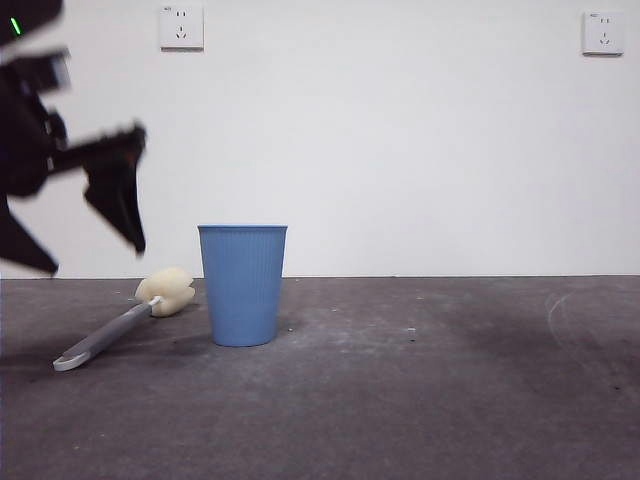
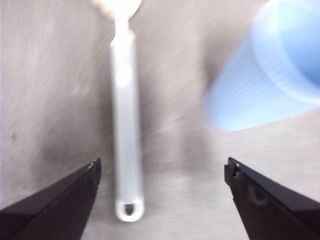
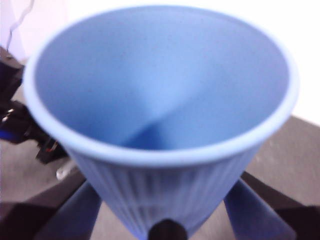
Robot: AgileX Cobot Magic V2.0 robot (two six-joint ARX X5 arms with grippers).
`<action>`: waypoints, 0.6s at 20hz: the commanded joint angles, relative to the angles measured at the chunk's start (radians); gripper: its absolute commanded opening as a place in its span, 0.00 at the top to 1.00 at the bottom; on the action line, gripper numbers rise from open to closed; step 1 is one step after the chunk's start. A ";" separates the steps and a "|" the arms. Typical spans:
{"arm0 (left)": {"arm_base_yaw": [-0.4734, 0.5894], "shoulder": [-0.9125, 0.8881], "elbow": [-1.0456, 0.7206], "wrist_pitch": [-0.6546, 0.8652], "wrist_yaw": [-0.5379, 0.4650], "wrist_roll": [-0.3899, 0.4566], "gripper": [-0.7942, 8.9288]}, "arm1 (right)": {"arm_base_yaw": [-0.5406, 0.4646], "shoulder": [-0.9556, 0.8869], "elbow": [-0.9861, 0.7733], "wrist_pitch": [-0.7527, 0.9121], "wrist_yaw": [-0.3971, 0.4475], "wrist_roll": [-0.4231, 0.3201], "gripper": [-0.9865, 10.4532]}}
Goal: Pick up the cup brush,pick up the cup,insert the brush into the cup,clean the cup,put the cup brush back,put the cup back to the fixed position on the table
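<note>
Observed from the room, at the stage judged to be just after the putting back of the brush.

Left pincer (image 1: 135, 190): it hangs in the air at the left of the table (image 1: 420, 400), above and just outside the brush (image 1: 125, 325). Its two black jaws are spread wide and hold nothing. Both the front view and its own wrist view are smeared with blur.

Brush: it lies flat on the table, just beside the cup (image 1: 242, 285) but not touching it. The cream sponge head (image 1: 168, 290) is the end near the cup's foot. The grey handle runs away from the cup, toward the near left.

Governing relation: in the left wrist view the handle's long axis runs straight out from the pincer, between the jaws and closer to one of them. The looped tip (image 2: 129, 210) is the near end and the sponge the far end. The jaws therefore stand across the handle, which suits a grip on its flat sides. My judgement is that the pincer has let go of the brush and is moving away. The left arm is plainly the nearer of the two.

Cup: it stands upright on the table, mouth up, with no arm at it.

Right pincer (image 3: 165, 210): it is out of the front view. In its wrist view a second cup (image 3: 160, 125) fills the frame, its mouth toward the lens. The jaws are drawn in on either side of its base, and I judge it to be gripped.

Risk noted: the sponge lies close to the standing cup, so a careless move could knock it.
</note>
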 commanded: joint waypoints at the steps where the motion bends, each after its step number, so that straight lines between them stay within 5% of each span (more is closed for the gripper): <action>1: 0.000 -0.125 -0.009 -0.035 0.044 0.006 0.49 | -0.012 0.050 -0.067 0.118 -0.001 -0.042 0.93; 3: 0.000 -0.252 -0.009 -0.095 0.097 0.006 0.49 | -0.058 0.101 -0.138 0.223 -0.031 -0.041 0.93; 12: -0.003 -0.731 -0.009 -0.421 0.240 0.010 0.50 | -0.403 0.458 -0.273 0.653 -0.407 -0.006 0.93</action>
